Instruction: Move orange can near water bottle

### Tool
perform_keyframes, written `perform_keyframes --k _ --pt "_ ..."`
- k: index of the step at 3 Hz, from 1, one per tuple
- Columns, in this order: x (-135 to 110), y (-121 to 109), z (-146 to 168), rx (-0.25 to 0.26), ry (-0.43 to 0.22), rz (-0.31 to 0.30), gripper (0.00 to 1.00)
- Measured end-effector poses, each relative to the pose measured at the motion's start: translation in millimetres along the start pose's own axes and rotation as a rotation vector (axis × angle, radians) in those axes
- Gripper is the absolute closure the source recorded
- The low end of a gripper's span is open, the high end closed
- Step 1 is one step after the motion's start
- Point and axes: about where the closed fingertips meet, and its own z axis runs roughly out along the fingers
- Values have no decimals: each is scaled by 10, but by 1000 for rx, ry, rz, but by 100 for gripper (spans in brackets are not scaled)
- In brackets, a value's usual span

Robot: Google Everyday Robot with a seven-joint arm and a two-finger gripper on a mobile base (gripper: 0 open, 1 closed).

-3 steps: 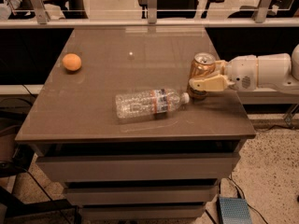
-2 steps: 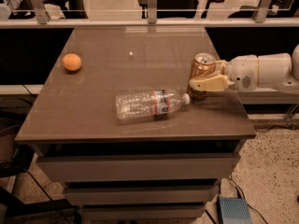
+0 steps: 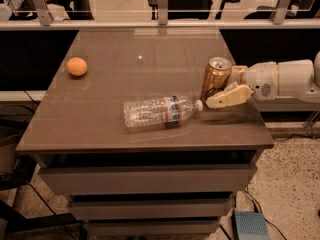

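The orange can stands upright on the table at the right, a little right of the water bottle's white cap. The water bottle lies on its side in the middle front, cap pointing right. My gripper reaches in from the right edge and sits around the can. Its near finger lies in front of the can's lower right, slightly off it. The far finger is hidden behind the can. The jaws stand open around the can.
A round orange fruit lies at the table's far left. A glass railing runs behind the table. Drawers sit below the front edge. The floor drops off to the right.
The near finger has shifted slightly toward the front, away from the can. The can, bottle and arm stay in place.
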Motion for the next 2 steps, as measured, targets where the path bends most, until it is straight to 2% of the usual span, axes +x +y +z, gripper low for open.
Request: perform_keyframes --k 2 --pt "27 71 -68 -11 10 13 0"
